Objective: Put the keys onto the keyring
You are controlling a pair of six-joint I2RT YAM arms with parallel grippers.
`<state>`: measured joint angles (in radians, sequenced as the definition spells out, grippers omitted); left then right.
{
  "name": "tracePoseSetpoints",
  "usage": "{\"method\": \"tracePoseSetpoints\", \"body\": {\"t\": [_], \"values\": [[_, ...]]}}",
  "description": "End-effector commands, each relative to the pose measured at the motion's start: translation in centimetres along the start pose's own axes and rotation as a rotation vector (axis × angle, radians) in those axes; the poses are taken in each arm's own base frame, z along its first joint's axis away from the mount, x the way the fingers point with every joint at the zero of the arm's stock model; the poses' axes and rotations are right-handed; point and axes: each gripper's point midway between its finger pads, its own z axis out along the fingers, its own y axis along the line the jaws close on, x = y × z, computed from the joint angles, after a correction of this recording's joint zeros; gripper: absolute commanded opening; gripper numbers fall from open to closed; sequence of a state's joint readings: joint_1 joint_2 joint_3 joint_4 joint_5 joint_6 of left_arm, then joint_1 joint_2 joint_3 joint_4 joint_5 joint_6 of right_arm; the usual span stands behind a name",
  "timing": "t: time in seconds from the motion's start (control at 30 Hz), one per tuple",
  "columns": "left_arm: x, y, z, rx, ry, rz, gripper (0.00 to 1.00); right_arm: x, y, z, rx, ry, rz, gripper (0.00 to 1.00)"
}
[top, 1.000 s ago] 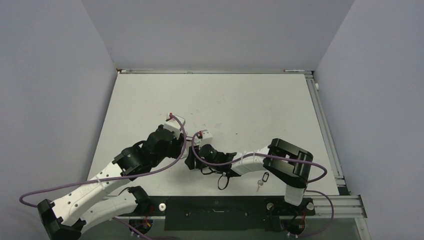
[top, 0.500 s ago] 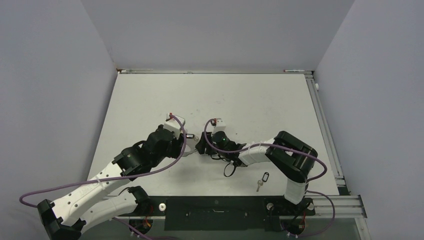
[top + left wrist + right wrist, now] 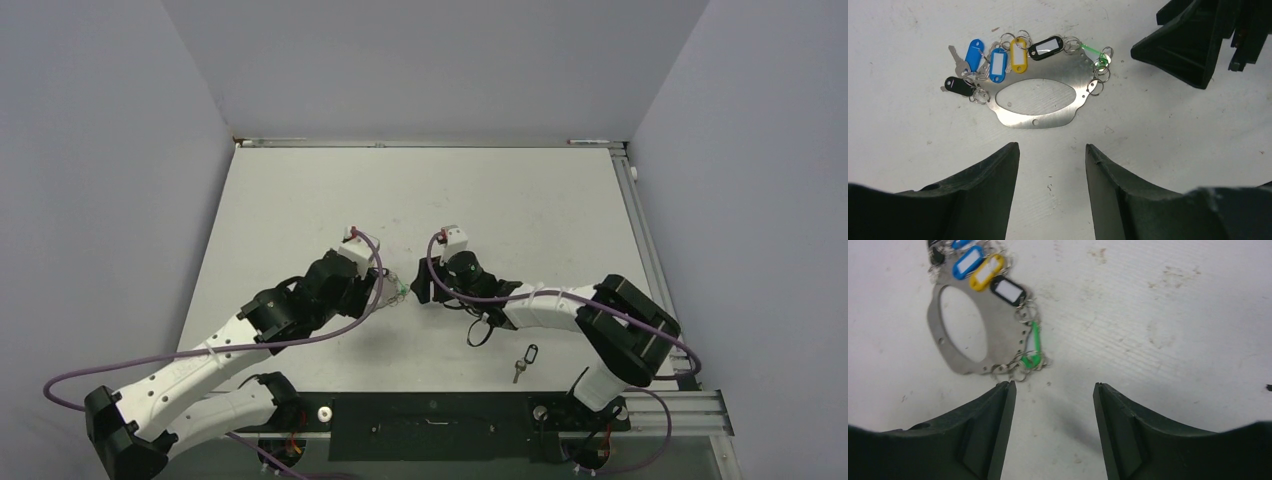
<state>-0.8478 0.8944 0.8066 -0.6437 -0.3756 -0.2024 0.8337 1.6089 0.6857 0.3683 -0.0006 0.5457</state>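
The keyring point(image 3: 1035, 102) is a flat silver metal plate with an oval cut-out, lying on the white table. Small split rings along its edge carry tags: two blue point(image 3: 998, 64), a yellow point(image 3: 1018, 54), two black point(image 3: 1046, 47) and a green point(image 3: 1092, 52), plus a silver key point(image 3: 956, 58). It also shows in the right wrist view point(image 3: 963, 330) and, small, in the top view point(image 3: 398, 289) between both grippers. My left gripper point(image 3: 1052, 147) is open and empty just short of the plate. My right gripper point(image 3: 1054, 385) is open and empty beside the green tag point(image 3: 1034, 342).
A loose key with a black tag point(image 3: 525, 361) lies near the table's front edge, right of centre. A black cable loop point(image 3: 480, 334) hangs under the right forearm. The right gripper's fingers point(image 3: 1188, 45) show at the top right of the left wrist view.
My right gripper has swung forward and to the right, off the keyring. My left gripper has barely moved. The keyring now lies exposed between them.
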Motion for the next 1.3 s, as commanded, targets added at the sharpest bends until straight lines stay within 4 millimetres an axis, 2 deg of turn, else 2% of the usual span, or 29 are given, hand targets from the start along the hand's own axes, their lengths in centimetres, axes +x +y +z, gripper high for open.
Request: {"method": "tracePoseSetpoints", "body": {"t": [0.0, 0.1, 0.23, 0.4, 0.73, 0.87, 1.1, 1.27], "values": [[-1.9, -0.5, -0.3, 0.039, -0.068, -0.031, 0.48, 0.4, 4.7, -1.9, -0.165, 0.02, -0.072, 0.6], [-2.2, -0.2, -0.6, 0.041, -0.097, -0.053, 0.48, 1.2, 6.7, -1.7, -0.268, 0.048, -0.013, 0.6], [-2.4, 0.3, -1.0, 0.033, -0.12, -0.068, 0.48, 2.9, 8.7, -0.5, -0.369, 0.107, 0.062, 0.58], [-2.4, 0.4, -1.0, 0.026, -0.12, -0.072, 0.48, 3.6, 8.9, 1.3, -0.364, 0.138, 0.115, 0.56], [-2.4, 0.5, -1.2, 0.028, -0.127, -0.076, 0.48, 3.7, 7.6, 3.7, -0.312, 0.145, 0.14, 0.5], [-2.4, 0.5, -1.2, 0.029, -0.129, -0.077, 0.48, 3.2, 8.1, 4.0, -0.308, 0.145, 0.095, 0.49], [-2.5, 0.6, -1.4, 0.03, -0.137, -0.08, 0.48, 3.4, 7.8, 4.1, -0.24, 0.154, -0.006, 0.48], [-2.5, 0.6, -1.5, 0.032, -0.139, -0.08, 0.48, 3.2, 9.2, 4.1, -0.272, 0.162, -0.036, 0.47]]}}
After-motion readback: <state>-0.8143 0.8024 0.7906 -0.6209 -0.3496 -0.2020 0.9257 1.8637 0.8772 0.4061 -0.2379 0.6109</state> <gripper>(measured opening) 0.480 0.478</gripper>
